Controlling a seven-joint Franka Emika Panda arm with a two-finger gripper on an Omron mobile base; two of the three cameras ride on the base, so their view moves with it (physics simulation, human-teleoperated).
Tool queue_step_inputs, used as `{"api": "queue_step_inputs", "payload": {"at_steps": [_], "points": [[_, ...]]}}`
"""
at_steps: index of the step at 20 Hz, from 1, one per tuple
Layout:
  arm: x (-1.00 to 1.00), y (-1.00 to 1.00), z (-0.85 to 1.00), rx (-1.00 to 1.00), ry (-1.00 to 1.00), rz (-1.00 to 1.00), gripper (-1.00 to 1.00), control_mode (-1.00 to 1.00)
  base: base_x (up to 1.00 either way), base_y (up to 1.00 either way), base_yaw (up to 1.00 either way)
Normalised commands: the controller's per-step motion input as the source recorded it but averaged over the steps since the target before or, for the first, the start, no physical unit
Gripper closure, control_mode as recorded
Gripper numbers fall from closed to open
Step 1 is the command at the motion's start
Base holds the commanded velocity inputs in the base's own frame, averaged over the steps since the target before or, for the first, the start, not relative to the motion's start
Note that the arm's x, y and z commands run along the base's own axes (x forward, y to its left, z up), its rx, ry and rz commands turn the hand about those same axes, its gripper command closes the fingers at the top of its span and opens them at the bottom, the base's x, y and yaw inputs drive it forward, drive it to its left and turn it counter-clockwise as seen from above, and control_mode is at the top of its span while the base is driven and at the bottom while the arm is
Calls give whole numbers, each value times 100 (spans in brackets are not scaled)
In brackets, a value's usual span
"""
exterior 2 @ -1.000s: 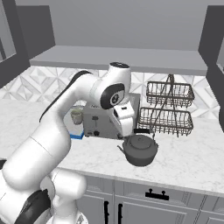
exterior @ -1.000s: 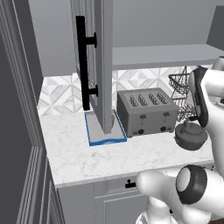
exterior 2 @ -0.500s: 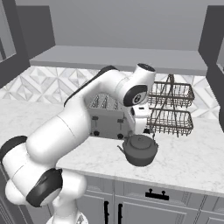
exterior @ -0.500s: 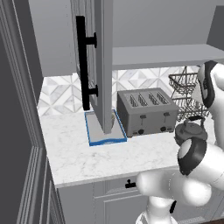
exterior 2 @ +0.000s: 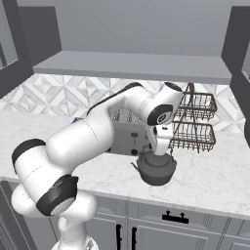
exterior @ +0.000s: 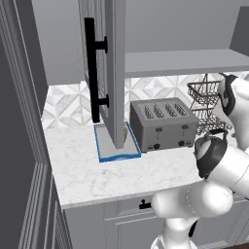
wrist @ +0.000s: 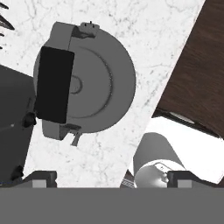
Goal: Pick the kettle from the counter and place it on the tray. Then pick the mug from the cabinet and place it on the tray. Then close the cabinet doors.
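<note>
I see the kettle (wrist: 85, 81) on the counter (wrist: 148, 43), upper left of the hand view. My gripper (exterior 2: 161, 149) hangs directly above it, fingers spread wide, holding nothing.

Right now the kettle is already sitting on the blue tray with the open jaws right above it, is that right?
Not quite. The kettle sits on the counter in front of the toaster, as the right base view shows. The tray lies apart from it, on the toaster's other side, in the left base view. The rest holds: the gripper is above the kettle with its jaws open.
</note>
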Motion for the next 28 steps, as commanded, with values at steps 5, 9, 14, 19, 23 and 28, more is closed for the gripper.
{"api": "queue_step_inputs", "payload": {"at_steps": [5,9,14,19,23,28], "points": [[26,-1,-29,2,1,-18,-100,-100,0,0,0],[37,-15,-11,4,1,-11,-100,-100,0,0,0],[36,-19,-16,2,2,-6,-100,-100,0,0,0],[28,-18,-20,0,1,-3,-100,-100,0,0,0],[26,-12,-16,0,1,0,-100,-100,0,0,0],[10,-2,-17,0,1,-1,-100,-100,0,0,0]]}}
